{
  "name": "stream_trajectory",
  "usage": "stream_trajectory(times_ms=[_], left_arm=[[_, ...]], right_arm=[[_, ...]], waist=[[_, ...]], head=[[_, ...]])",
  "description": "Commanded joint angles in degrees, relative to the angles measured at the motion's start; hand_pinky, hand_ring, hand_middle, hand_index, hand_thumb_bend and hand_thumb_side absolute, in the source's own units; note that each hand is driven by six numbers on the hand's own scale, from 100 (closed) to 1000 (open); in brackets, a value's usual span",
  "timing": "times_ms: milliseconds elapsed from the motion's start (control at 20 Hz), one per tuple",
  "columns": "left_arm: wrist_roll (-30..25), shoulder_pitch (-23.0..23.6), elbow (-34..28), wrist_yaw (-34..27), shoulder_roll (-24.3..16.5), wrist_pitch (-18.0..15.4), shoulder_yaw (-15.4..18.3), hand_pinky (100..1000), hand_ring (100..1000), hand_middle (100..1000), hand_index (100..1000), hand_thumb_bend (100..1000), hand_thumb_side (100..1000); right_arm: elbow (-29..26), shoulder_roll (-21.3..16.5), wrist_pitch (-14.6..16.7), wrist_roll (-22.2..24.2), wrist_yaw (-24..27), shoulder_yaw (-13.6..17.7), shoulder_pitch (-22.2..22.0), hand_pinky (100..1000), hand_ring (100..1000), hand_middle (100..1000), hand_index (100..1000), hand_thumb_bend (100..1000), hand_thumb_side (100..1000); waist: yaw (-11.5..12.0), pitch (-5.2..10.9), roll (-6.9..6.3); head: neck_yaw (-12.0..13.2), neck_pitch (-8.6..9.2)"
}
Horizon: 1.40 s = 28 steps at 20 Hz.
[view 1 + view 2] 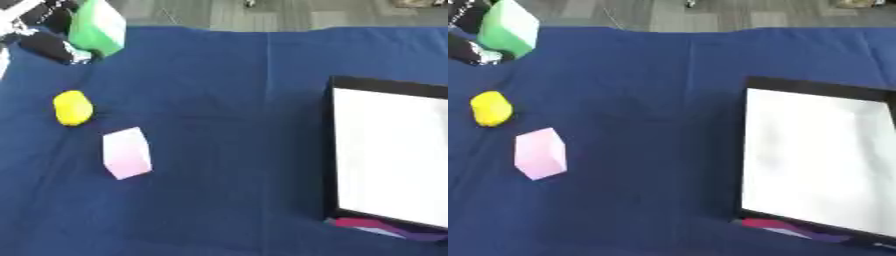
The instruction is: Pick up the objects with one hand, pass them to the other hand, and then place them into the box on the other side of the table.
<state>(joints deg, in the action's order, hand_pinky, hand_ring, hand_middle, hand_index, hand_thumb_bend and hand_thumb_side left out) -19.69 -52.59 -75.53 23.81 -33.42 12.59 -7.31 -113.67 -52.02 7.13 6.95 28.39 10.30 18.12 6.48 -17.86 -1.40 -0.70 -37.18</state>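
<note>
Left hand [48, 42] at upper left, fingers curled round a green-and-white block [98, 26], yellow object [73, 107] and pink block [127, 152] on the blue cloth [227, 125] at left, white-floored box [389, 155] at right.

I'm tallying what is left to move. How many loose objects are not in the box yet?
3. A green block is held by the left hand at the upper left; a yellow object and a pink block lie on the blue cloth. Others may lie out of view.

Blue-clothed table [227, 100], yellow object [73, 107], pink block [127, 152], white box [389, 155]
</note>
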Motion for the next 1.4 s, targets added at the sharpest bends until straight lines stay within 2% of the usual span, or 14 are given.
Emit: stream_trajectory(times_ms=[50,200,550,900,1400], left_arm=[[1.62,0.16,-4.14,-0.35,1.42,-0.65,-0.53,728,567,463,538,141,100],[3.41,1.77,-5.83,-0.46,4.03,-1.50,-1.44,733,563,461,544,105,100],[8.07,5.65,-7.38,-4.59,10.30,-4.93,-3.01,740,554,454,544,100,100],[11.48,8.49,-8.56,-5.16,14.98,-8.97,-4.39,743,546,446,543,100,100],[15.36,9.08,-8.18,-1.81,21.02,-12.55,-5.96,741,540,441,543,100,100]], right_arm=[[-0.83,-3.44,-2.02,1.30,-0.37,-1.85,3.65,877,930,782,968,100,209],[-0.64,-3.80,-3.12,2.85,-2.42,-4.41,7.88,876,933,798,964,100,190],[1.44,-2.97,-4.26,7.26,-8.26,-10.27,15.45,872,929,809,956,122,179],[3.32,-1.51,-3.76,10.34,-14.31,-14.61,19.02,870,926,816,949,163,180],[7.03,1.49,-2.78,14.28,-20.37,-19.14,23.03,866,924,820,948,192,193]], waist=[[0.38,2.61,0.99],[0.87,2.74,1.32],[2.14,3.33,2.38],[2.74,3.62,3.50],[4.76,3.16,4.36]], head=[[-1.21,-0.53],[-2.37,-1.11],[-4.44,-1.91],[-5.56,-2.59],[-8.07,-2.41]])
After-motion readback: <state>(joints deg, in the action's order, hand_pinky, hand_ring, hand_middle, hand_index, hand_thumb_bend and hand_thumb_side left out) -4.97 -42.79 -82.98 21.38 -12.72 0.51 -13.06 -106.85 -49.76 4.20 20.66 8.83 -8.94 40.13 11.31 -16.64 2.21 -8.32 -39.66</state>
